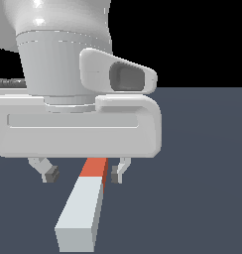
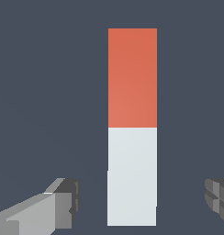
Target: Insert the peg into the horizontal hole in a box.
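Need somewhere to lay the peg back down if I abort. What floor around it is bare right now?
Bare floor flanks the peg on both long sides and beyond its orange end. In the exterior view, its right side is open too. Crowded only at the open gripper, straddling the white part. The box isn't visible.

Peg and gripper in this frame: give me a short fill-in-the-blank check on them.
1. The peg has one end coloured ____.
2. The gripper has its fingers ____, one on each side of the peg.
3. The peg lies flat on the ____.

Missing words: orange-red; open; floor
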Controlling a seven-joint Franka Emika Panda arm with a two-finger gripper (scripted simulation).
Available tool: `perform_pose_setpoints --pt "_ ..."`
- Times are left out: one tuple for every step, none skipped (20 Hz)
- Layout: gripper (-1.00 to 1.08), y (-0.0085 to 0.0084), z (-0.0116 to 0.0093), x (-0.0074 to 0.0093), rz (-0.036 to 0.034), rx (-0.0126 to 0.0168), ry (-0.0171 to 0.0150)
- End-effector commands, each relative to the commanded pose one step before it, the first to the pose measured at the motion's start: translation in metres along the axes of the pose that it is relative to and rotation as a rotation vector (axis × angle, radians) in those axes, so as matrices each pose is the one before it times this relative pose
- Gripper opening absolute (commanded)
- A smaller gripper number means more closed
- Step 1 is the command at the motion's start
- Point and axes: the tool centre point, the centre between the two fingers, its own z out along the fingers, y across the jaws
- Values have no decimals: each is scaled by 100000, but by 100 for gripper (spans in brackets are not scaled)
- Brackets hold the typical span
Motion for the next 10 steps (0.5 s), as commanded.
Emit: perform_pose_setpoints --pt "100 -236 464 -859 143 -35 123" --pt "100 -47 97 -185 64 16 22" --pt "100 -30 63 -125 63 16 23" --pt "100 -7 17 -29 0 0 0" --pt "100 -1 -77 112 138 87 -45" --pt "100 0 34 -1 0 0 0" --pt "100 -1 101 -3 0 0 0" --pt "100 -3 168 -5 0 0 0" --pt "100 -4 235 -6 0 0 0" --pt "100 -6 301 -8 0 0 0"
